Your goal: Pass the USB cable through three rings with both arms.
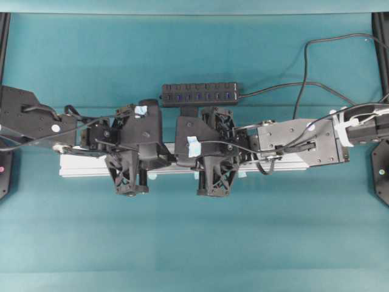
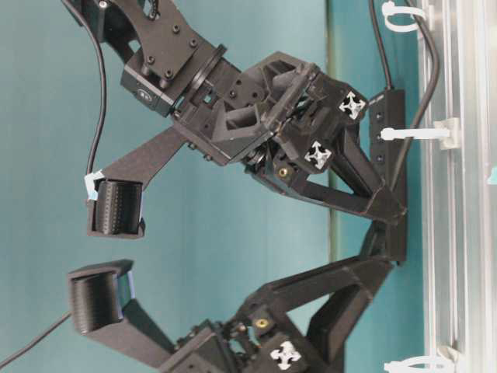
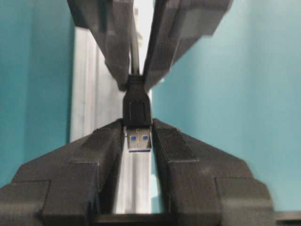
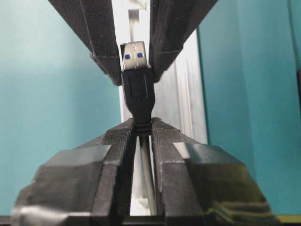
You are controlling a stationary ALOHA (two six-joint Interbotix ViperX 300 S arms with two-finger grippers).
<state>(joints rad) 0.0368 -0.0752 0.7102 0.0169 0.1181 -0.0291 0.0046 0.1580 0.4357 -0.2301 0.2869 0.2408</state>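
Note:
The USB cable's black plug [image 3: 138, 110] hangs over the silver rail [image 3: 89, 94], metal end toward my left wrist camera. My right gripper [image 4: 142, 126] is shut on the cable right behind the plug, and the cord [image 4: 146, 174] runs back between its fingers. My left gripper [image 3: 138, 134] stands open, its fingertips closely flanking the plug's metal end. Three whitish rings [image 2: 404, 14] [image 2: 411, 134] [image 2: 415, 364] stand along the rail [image 2: 466, 194]. Both grippers meet tip to tip between the lower two rings. From overhead the wrists hide the plug.
A black USB hub [image 1: 199, 95] lies just behind the rail [image 1: 79, 165], with its cord [image 1: 304, 79] looping off to the back right. Teal cloth [image 1: 194, 243] covers the table in front of the rail.

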